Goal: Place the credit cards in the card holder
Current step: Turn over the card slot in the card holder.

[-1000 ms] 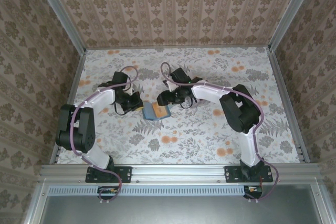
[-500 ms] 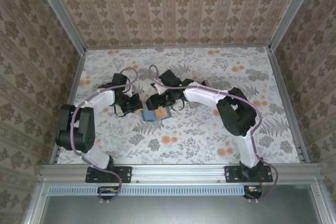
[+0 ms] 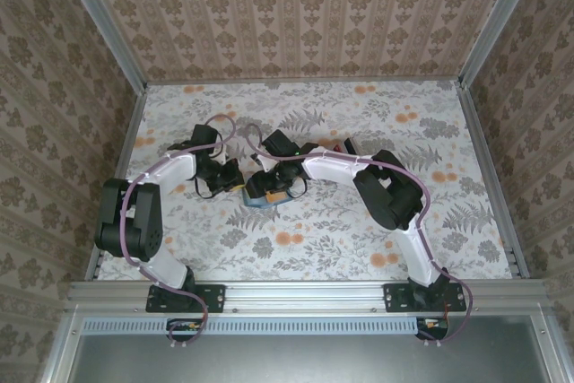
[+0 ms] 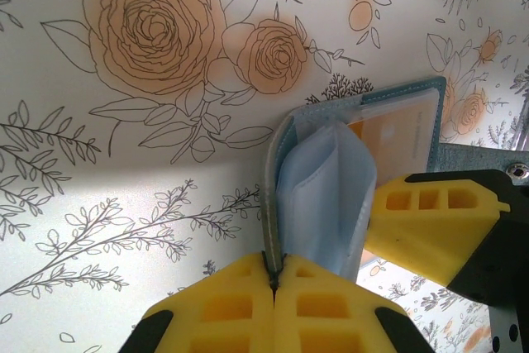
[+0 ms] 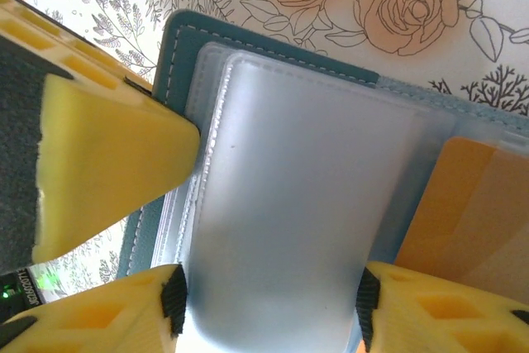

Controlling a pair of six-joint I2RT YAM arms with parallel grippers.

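Closest to us, the left fingers (image 4: 273, 277) are pressed together on the teal edge of the card holder (image 4: 388, 93), which lies open on the floral worktop (image 4: 124, 163) between the arms. Beyond, the right fingers (image 5: 269, 303) stand apart astride its frosted sleeves (image 5: 306, 188), touching both sides; we cannot tell whether they grip.

The tabletop (image 3: 314, 239) carries a pale cloth printed with grey leaves and orange roses, walls (image 3: 296, 15) papered in a brown ornamental pattern stand on three sides, and silver metal rails (image 3: 305, 291) frame the near edge and corners.
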